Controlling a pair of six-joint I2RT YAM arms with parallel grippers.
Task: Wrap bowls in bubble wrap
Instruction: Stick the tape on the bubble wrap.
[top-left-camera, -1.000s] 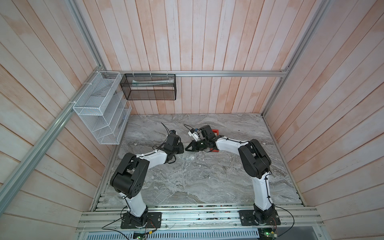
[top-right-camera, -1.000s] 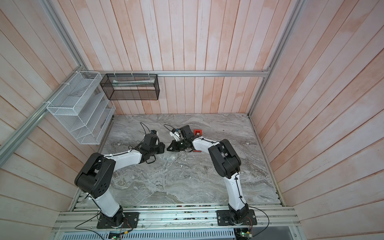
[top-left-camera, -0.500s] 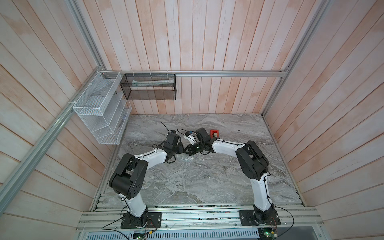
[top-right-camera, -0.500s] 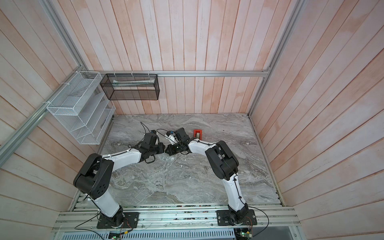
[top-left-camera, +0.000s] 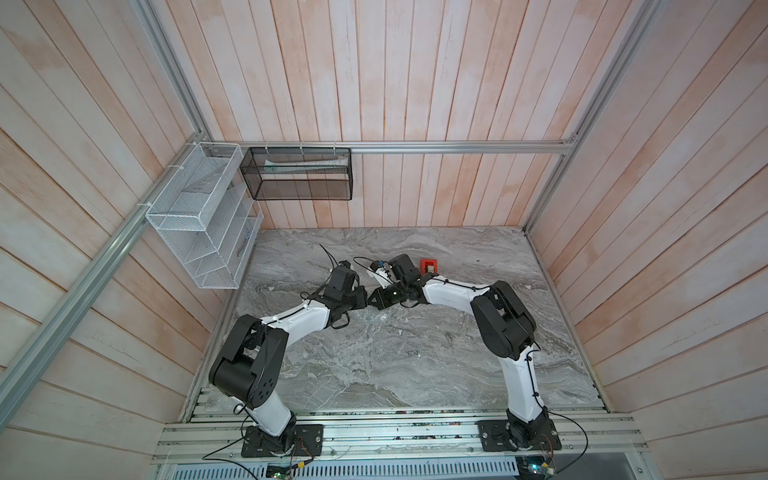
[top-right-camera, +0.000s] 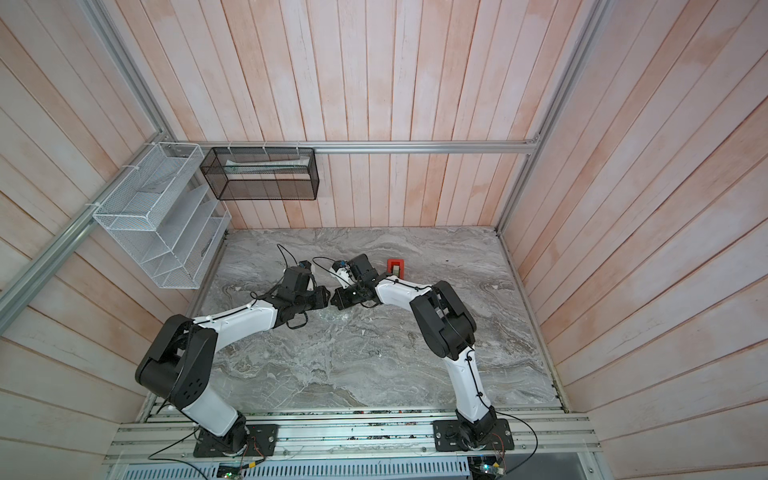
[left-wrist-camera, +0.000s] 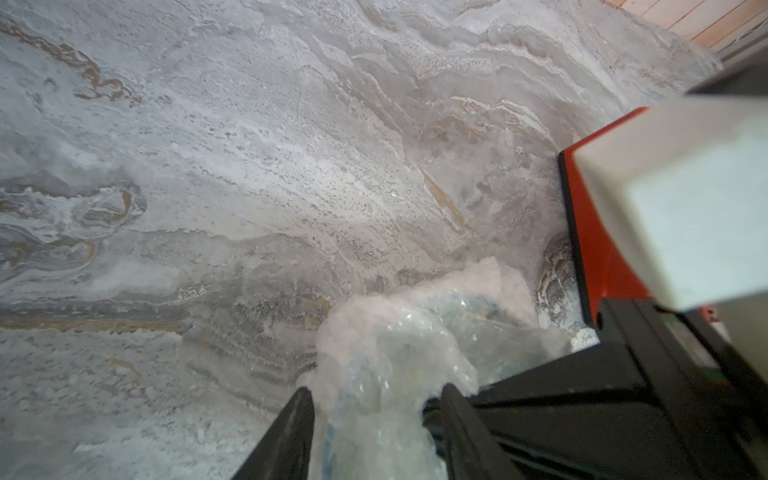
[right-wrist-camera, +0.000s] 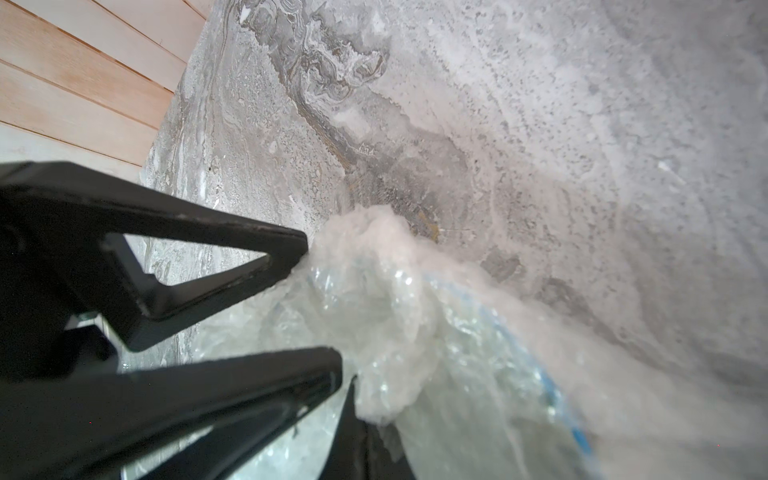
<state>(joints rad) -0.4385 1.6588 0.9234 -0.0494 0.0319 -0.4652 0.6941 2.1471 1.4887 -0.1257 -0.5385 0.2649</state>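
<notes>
The bowl shows only as a bluish rim (right-wrist-camera: 505, 328) under crinkly whitish bubble wrap (right-wrist-camera: 386, 299) bunched over it on the marble table. In both top views the two grippers meet tip to tip over it and hide it; a little wrap (top-left-camera: 376, 318) glints just in front of them. My left gripper (left-wrist-camera: 376, 395) stands open, its black fingers either side of the wrapped bundle (left-wrist-camera: 399, 349). My right gripper (right-wrist-camera: 354, 386) is shut, pinching a fold of the wrap beside the left gripper's triangular fingers (right-wrist-camera: 232, 232).
A red tape dispenser (top-left-camera: 429, 266) stands just behind the right wrist, close to the bundle (left-wrist-camera: 594, 249). A white wire rack (top-left-camera: 199, 224) and a black mesh basket (top-left-camera: 299, 174) hang on the walls at the back left.
My right gripper has dipped slightly and turned a little beside the left one. The left jaws have spread a little wider.
</notes>
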